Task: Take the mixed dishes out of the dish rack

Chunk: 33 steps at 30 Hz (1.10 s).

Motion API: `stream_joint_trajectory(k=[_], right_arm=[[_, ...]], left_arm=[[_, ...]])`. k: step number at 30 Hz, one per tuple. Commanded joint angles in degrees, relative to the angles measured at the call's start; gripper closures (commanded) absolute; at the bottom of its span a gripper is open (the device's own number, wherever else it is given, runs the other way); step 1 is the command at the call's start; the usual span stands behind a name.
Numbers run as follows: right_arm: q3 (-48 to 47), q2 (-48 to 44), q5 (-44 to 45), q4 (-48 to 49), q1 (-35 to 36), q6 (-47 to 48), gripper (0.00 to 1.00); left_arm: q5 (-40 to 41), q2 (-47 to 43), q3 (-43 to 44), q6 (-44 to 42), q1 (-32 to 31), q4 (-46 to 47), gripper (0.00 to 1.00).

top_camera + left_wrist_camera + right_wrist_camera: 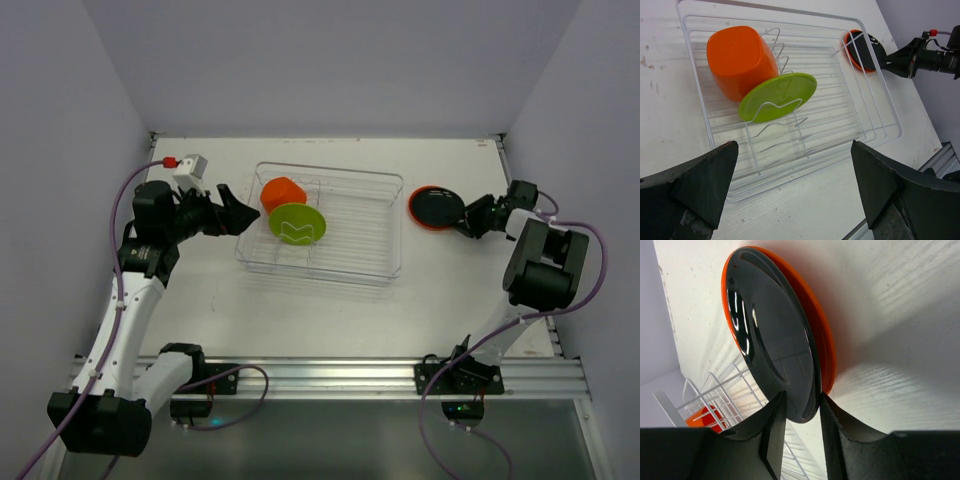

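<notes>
One cup [283, 192], one green plate [297, 222] in rack [385, 262], two plates [437, 206] outside

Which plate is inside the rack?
The lime-green plate, propped up in the dish rack beside the orange cup. The black plate and orange plate sit stacked on the table outside it.

In the right wrist view, the black plate [770, 340] covers the orange plate [824, 340] except its rim. I cannot tell whether the right gripper [801, 395] presses the black plate's edge. At lower left, the dish rack [722, 382] runs out of frame, and the orange cup [702, 418] is a sliver. The left wrist view's bottom edge crops the left gripper [794, 150].
</notes>
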<state>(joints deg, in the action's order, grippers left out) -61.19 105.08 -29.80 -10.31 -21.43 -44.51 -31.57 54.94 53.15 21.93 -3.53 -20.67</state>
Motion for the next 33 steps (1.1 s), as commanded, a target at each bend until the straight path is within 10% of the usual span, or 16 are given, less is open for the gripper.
stream_joint_trajectory(k=[1, 26, 33], right_arm=[[-2.0, 0.2, -2.5, -2.8, -0.1, 1.3, 0.63], [8.1, -22.8, -1.0, -6.7, 3.4, 5.8, 0.45], [17.5, -43.3, -3.2, 2.6, 7.1, 6.6, 0.01]], left_arm=[[-1.4, -0.8, 0.0, 0.1, -0.4, 1.7, 0.0], [-2.2, -1.1, 0.2, -0.2, -0.4, 1.8, 0.0], [-1.1, -0.9, 0.2, 0.0, -0.4, 1.3, 0.0]])
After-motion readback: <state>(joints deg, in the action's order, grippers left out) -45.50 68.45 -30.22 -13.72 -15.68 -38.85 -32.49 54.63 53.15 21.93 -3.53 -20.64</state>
